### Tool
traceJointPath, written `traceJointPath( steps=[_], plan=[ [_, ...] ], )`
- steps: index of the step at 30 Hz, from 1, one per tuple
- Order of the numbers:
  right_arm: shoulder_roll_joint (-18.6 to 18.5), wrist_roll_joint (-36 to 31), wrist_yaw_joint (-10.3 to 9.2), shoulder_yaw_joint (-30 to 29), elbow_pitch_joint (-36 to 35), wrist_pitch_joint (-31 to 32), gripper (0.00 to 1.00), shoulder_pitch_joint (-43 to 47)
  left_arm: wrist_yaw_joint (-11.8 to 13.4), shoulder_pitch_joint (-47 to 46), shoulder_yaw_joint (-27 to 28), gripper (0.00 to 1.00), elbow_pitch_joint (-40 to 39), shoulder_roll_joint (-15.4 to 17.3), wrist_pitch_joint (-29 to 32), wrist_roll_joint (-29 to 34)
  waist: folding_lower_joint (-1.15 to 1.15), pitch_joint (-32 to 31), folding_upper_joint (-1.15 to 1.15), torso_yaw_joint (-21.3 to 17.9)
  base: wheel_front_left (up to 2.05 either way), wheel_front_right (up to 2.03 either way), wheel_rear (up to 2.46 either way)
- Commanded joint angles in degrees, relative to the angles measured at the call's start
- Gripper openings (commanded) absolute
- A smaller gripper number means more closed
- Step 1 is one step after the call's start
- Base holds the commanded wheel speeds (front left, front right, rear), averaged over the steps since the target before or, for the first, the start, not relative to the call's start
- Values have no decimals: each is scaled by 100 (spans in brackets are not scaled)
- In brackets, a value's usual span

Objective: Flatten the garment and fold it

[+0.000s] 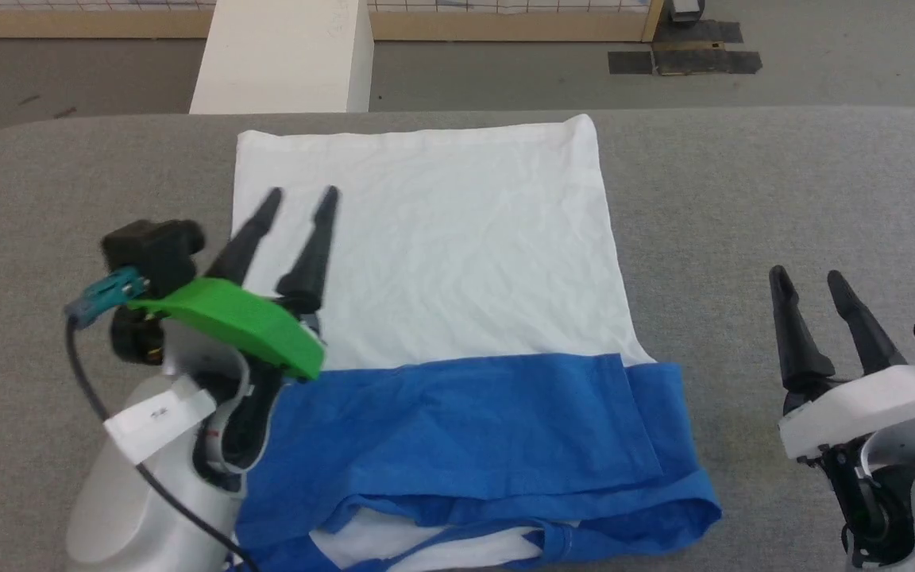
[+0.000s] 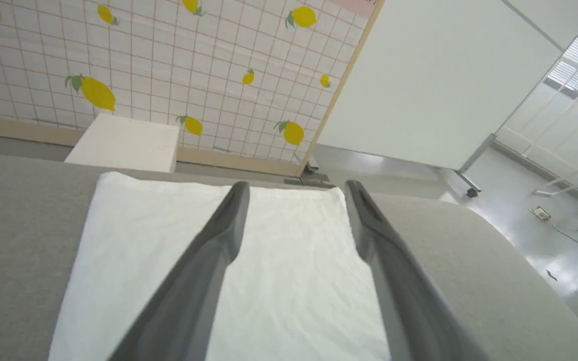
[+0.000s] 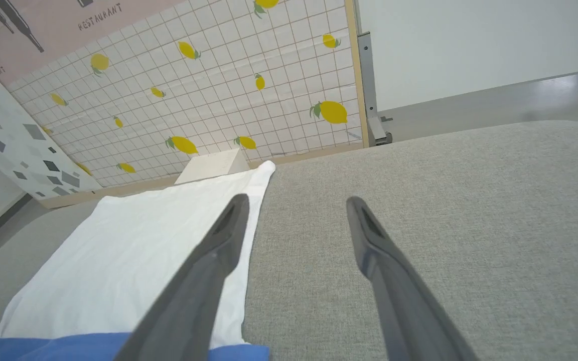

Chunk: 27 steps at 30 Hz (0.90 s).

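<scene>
left tool (image 1: 302, 193) spread | right tool (image 1: 806, 275) spread | garment (image 1: 457, 262) near edge cut off, left arm (image 1: 140, 485) hides corner

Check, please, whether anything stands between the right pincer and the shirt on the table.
Nothing visible does. The right pincer is open, off the right side of the shirt, and bare grey table lies between them.

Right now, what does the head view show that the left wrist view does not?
The head view adds the blue sleeves folded across the near end of the soft white garment. The left wrist view adds yellow lemon prints on the tiled wall. Both share the garment's white body, the open left gripper over it, and the grey fabric table.
</scene>
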Motion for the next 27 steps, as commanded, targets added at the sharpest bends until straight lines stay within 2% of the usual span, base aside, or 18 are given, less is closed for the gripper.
traceJointPath(
  steps=[1, 5, 8, 14, 21, 27],
  plan=[
    [0, -19, -9, 46, 35, 86, 100, -143, 55, 119, 86, 100, 138, 71, -373, 198, 0, 6, 0, 10, 0, 0, 0],
    [0, -161, -9, 188, 266, 510, 100, -436, 238, 348, 338, 100, 467, 237, -1196, 565, 0, 105, 0, 28, 0, 0, 0],
    [0, -372, -9, 276, 522, 903, 100, -909, 347, 440, 463, 100, 542, 249, -1493, 642, 0, 258, 0, 79, 0, 0, 0],
    [-24, -1079, -9, 257, 1338, 1849, 100, -2513, 436, 465, 577, 100, 321, 263, -1629, 657, 0, 848, 0, 332, 0, 0, 0],
    [-100, -1996, -9, 96, 2321, 3145, 100, -4504, 444, 202, 634, 100, -87, 224, -1654, 581, 0, 1765, 0, 868, 0, 0, 0],
    [-106, -2797, -9, -109, 2967, 4278, 100, -5492, 376, -86, 542, 100, -297, 124, -1683, 561, 0, 2312, 0, 1300, 0, 0, 0]
  ],
)
